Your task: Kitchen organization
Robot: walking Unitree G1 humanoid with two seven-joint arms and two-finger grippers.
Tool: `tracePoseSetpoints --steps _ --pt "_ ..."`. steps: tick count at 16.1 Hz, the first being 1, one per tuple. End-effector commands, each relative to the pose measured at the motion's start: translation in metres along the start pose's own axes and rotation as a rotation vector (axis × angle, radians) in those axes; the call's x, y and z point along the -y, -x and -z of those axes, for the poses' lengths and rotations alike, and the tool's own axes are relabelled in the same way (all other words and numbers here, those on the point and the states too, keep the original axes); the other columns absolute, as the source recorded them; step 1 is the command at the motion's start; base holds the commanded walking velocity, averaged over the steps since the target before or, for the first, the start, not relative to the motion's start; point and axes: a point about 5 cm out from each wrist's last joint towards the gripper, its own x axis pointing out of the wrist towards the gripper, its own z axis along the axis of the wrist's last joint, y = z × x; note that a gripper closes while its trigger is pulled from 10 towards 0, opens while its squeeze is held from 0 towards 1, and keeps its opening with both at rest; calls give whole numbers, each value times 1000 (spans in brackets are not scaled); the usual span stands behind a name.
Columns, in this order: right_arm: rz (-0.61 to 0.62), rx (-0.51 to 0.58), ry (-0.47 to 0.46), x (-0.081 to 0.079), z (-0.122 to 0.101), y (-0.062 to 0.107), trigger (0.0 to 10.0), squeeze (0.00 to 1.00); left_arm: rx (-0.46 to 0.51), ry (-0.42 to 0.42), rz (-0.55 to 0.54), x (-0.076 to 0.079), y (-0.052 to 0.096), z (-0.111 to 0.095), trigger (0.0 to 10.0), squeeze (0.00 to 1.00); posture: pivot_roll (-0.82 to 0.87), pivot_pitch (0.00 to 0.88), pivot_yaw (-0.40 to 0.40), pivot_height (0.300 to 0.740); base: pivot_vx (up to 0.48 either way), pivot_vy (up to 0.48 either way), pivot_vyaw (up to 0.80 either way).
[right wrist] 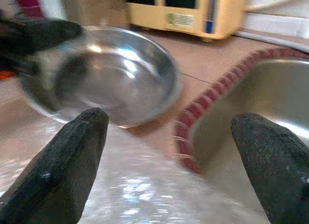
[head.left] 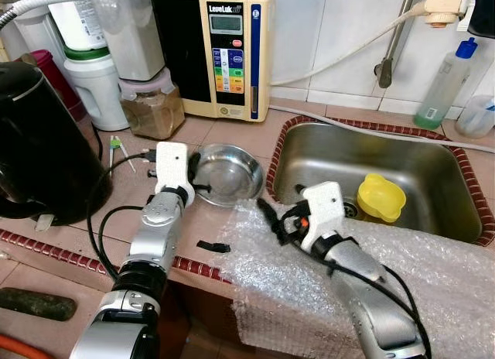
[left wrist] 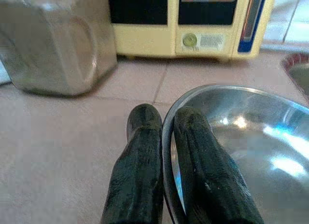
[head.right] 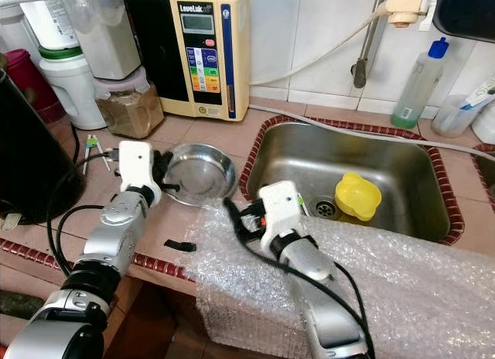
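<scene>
Pinching the near-left rim of the round shiny steel bowl (head.left: 228,172), my left gripper (left wrist: 166,137) has one finger inside and one outside. That bowl sits on the pink tiled counter (head.left: 116,196). My right gripper (right wrist: 169,161) hovers wide open, holding nothing, the bowl just ahead, crinkled clear bubble wrap (head.left: 309,274) beneath it.
</scene>
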Motion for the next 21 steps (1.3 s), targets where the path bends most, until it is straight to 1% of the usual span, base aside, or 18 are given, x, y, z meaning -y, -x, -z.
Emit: tracePoseSetpoints --steps 1,2,3,4,5,6,7,8,10,11,13,14,15,17,18,20,21 --pt "47 35 -18 7 -9 -2 10000 0 124 -1 43 6 -2 -21 0 0 30 0 57 740 0 0 0" --pt "95 68 -50 13 -14 -4 10000 0 172 1 75 10 -2 -27 0 0 29 0 55 740 0 0 0" --pt "142 95 -103 19 -19 -6 10000 0 207 2 105 14 -1 -31 0 0 30 0 55 740 0 0 0" --pt "204 133 -165 29 -27 -9 10000 0 258 14 141 20 1 -37 0 0 33 0 53 740 0 0 0" --pt "220 152 -176 33 -30 -11 10000 0 276 15 163 23 1 -39 0 0 33 0 53 740 0 0 0" --pt "213 174 -181 35 -34 -13 10000 0 297 24 208 29 3 -41 0 0 38 0 49 740 0 0 0" --pt "210 182 -185 35 -36 -14 10000 0 305 28 227 32 4 -42 0 0 40 0 49 740 0 0 0" --pt "214 184 -184 38 -38 -19 10000 0 357 28 281 40 9 -47 0 0 43 0 49 740 0 0 0" --pt "214 196 -208 41 -41 -23 10000 0 388 50 329 46 12 -51 0 0 44 0 49 740 0 0 0" --pt "208 191 -216 41 -41 -29 10000 0 401 66 352 49 13 -54 0 0 41 0 51 740 0 0 0" --pt "179 158 -251 34 -38 -41 10000 0 411 74 375 53 15 -55 0 0 40 0 50 740 0 0 0" --pt "157 138 -256 29 -36 -46 1882 0 410 71 381 54 16 -55 0 0 40 0 50 740 0 0 0" --pt "149 126 -243 25 -35 -49 118 0 408 73 382 54 16 -54 0 0 40 0 50 740 0 0 0" --pt "100 122 -241 11 -40 -54 0 0 401 76 380 54 16 -52 0 0 39 0 44 740 0 0 0" --pt "58 114 -219 4 -41 -55 0 0 398 77 377 54 17 -52 0 0 40 0 43 740 0 0 0" --pt "57 122 -209 4 -43 -55 0 0 398 79 376 54 17 -52 0 0 38 0 43 740 0 0 0" --pt "72 121 -209 7 -43 -53 0 0 399 81 375 54 17 -52 0 0 36 0 44 740 0 0 0"
